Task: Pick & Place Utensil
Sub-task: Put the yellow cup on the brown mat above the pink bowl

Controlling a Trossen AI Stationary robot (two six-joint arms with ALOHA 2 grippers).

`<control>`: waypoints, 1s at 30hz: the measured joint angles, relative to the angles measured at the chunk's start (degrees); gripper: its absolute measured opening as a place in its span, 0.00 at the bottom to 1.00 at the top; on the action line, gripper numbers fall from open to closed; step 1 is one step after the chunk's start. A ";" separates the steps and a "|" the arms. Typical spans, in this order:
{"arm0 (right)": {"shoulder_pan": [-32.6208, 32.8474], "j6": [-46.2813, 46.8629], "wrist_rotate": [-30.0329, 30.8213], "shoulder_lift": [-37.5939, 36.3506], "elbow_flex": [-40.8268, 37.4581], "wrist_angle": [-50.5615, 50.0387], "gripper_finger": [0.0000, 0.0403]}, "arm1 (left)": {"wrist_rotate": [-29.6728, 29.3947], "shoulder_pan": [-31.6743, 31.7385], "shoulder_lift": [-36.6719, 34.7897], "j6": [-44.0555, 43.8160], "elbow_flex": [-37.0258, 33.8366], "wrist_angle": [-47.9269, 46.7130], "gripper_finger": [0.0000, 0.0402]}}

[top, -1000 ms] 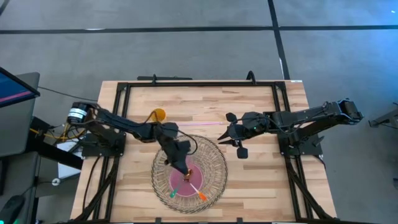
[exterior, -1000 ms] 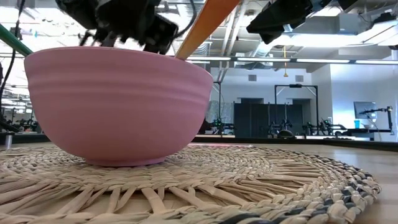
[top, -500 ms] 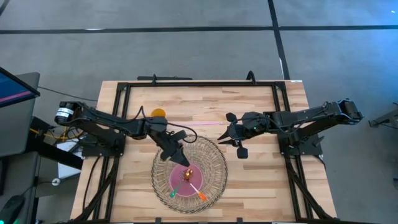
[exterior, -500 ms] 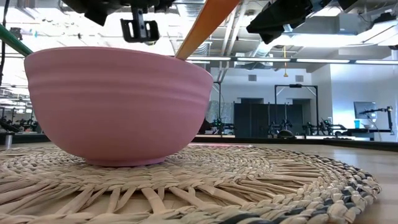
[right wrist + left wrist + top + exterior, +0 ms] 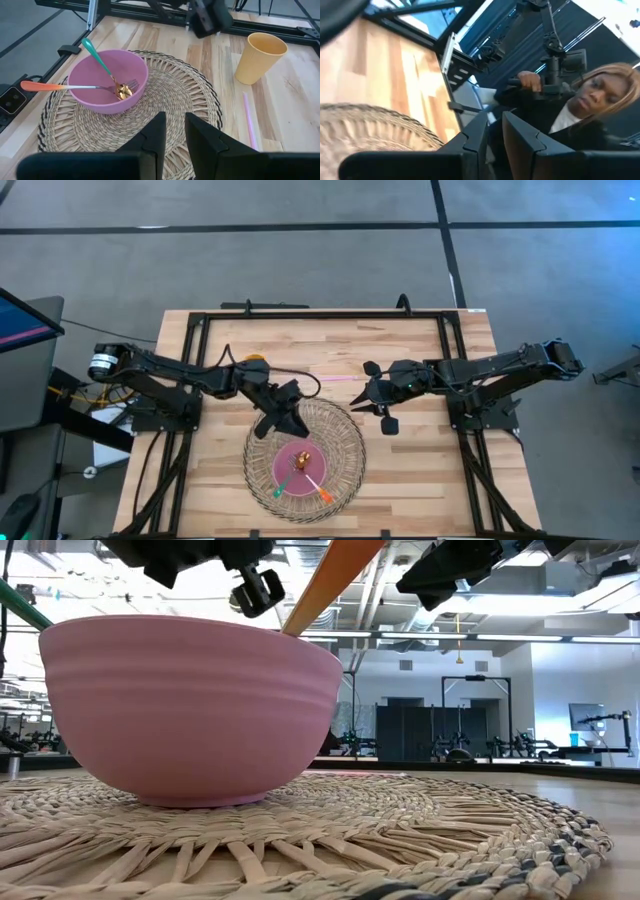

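Left end effector (image 5: 283, 418) hangs nearly closed, empty, at the mat's 11 o'clock edge; bowl (image 5: 297, 468) with both utensils lies toward 5. Right end effector's (image 5: 375, 402) nearly closed too.

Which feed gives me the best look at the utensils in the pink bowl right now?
The right wrist view: the green-handled spoon and orange-handled fork lie crossed in the pink bowl. The high view shows them small. The low view catches only their handles above the rim. The left wrist view misses them.

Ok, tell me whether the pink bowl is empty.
Not empty: the pink bowl holds a green-handled spoon and an orange-handled fork, handles leaning over its rim.
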 joint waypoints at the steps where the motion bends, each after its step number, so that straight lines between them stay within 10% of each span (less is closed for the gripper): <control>1: 0.00 0.00 0.00 0.00 0.00 0.00 0.16 | 0.00 0.38 0.00 1.33 0.00 0.00 0.15; 14: 0.00 0.00 0.00 0.00 0.00 -0.01 0.16 | -3.58 5.39 0.00 9.96 0.04 -16.06 0.15; 30: 0.00 0.02 0.00 0.00 0.00 0.02 0.16 | -21.90 5.54 -2.71 20.46 0.04 -35.00 0.15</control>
